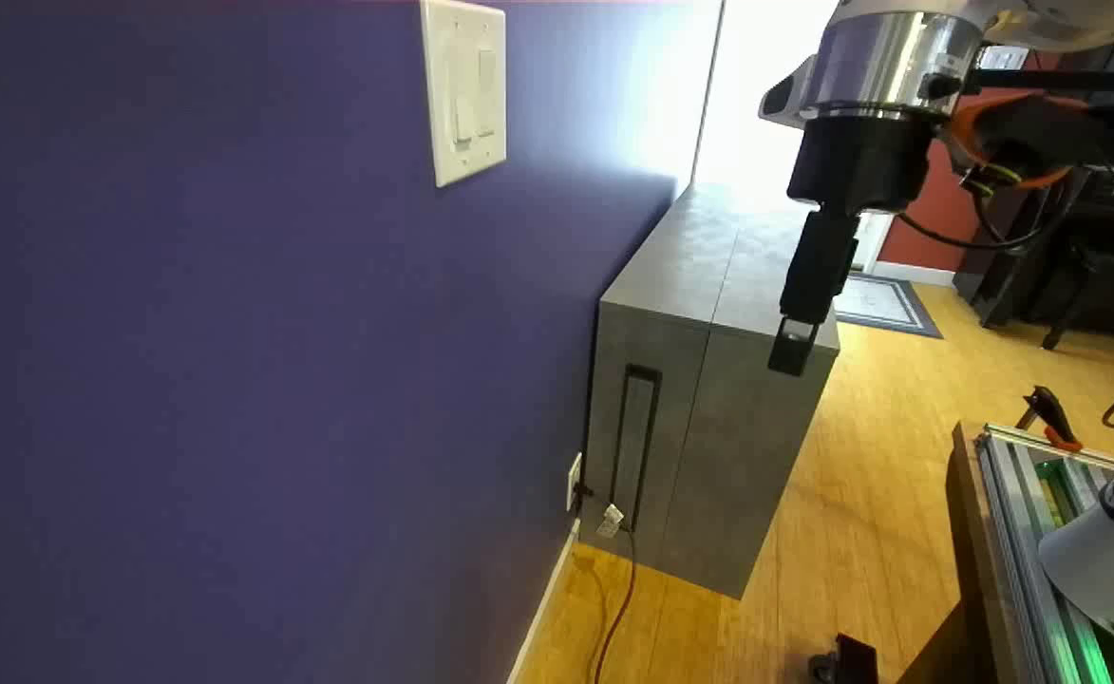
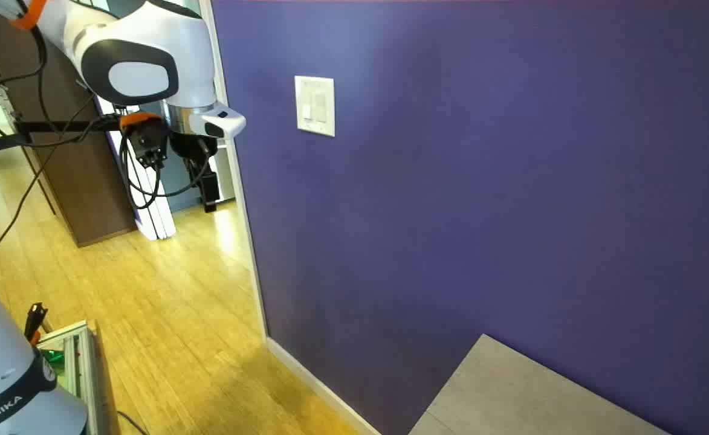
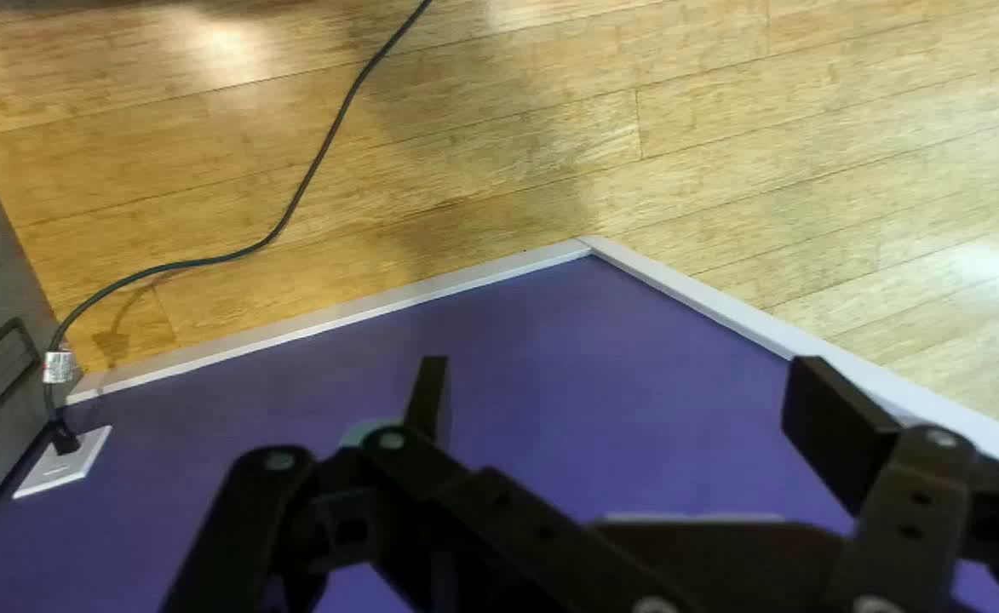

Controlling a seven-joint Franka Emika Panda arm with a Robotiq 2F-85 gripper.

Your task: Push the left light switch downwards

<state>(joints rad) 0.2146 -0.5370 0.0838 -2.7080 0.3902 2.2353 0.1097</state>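
Note:
The white wall plate (image 1: 473,169) is on the purple wall in both exterior views (image 2: 324,130). It bears two upright white rockers. The left light switch (image 1: 462,104) also shows in an exterior view (image 2: 307,112); its lower end stands out from the plate. My gripper (image 1: 794,344) points down, apart from the wall and lower than the plate. It also hangs left of the plate in an exterior view (image 2: 210,204). In the wrist view the gripper (image 3: 618,400) has its fingers wide apart with nothing between them. A pale edge shows above its palm; I cannot tell what it is.
A grey cabinet (image 1: 656,323) stands against the wall (image 2: 481,181), its top also showing in an exterior view (image 2: 535,393). A dark cord (image 3: 312,170) runs from a low outlet (image 3: 65,464) across the wood floor. Black cables hang by the wrist.

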